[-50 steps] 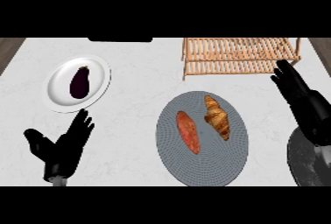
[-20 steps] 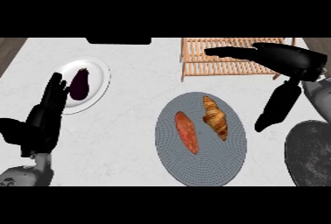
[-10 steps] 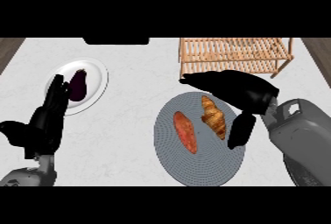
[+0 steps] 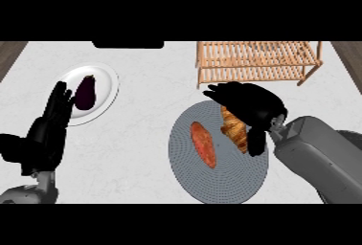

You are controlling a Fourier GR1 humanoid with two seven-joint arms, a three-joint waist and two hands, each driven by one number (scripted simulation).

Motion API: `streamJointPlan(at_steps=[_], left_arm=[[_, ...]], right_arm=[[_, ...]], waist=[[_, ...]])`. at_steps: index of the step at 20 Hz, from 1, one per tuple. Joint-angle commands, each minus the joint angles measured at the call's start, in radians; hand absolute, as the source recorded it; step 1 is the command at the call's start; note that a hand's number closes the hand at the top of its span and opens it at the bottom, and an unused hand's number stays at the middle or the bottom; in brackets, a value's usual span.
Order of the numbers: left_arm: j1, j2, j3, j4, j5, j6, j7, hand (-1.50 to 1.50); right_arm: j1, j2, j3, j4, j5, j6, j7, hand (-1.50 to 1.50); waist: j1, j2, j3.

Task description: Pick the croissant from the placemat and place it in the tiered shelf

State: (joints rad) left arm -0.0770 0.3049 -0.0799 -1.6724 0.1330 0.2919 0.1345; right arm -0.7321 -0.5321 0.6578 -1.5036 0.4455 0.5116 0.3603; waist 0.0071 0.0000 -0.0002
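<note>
Right robot hand [image 4: 249, 104] curls over the croissant [image 4: 234, 130] on the placemat [image 4: 226, 184].

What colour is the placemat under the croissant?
Blue-grey with a fine dotted weave; the placemat shows in the head view, under the croissant.

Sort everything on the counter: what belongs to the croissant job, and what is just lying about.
Job:
croissant
placemat
tiered shelf
right hand, over the croissant

Lying about:
orange-red food on the placemat
eggplant
plate
left hand, open, resting at left
</note>
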Motion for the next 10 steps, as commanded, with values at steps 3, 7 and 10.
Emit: streamJointPlan(at_steps=[3,7,10], left_arm=[[-0.024,-0.016,0.037,0.023,-0.013,-0.03,0.012,0.0],[-0.017,-0.009,0.072,0.013,0.002,-0.058,0.0,0.0],[-0.016,-0.041,0.045,-0.005,-0.05,-0.036,0.013,0.0]], right_arm=[[0.081,0.025,-0.08,0.006,0.109,0.027,-0.073,-1.5],[0.075,0.058,-0.094,0.181,0.197,-0.046,-0.23,-1.5],[0.076,0.126,-0.109,0.228,0.258,-0.047,-0.238,-1.5]], waist=[[-0.007,0.0,0.0],[-0.002,0.002,0.0],[-0.001,0.001,0.0]])
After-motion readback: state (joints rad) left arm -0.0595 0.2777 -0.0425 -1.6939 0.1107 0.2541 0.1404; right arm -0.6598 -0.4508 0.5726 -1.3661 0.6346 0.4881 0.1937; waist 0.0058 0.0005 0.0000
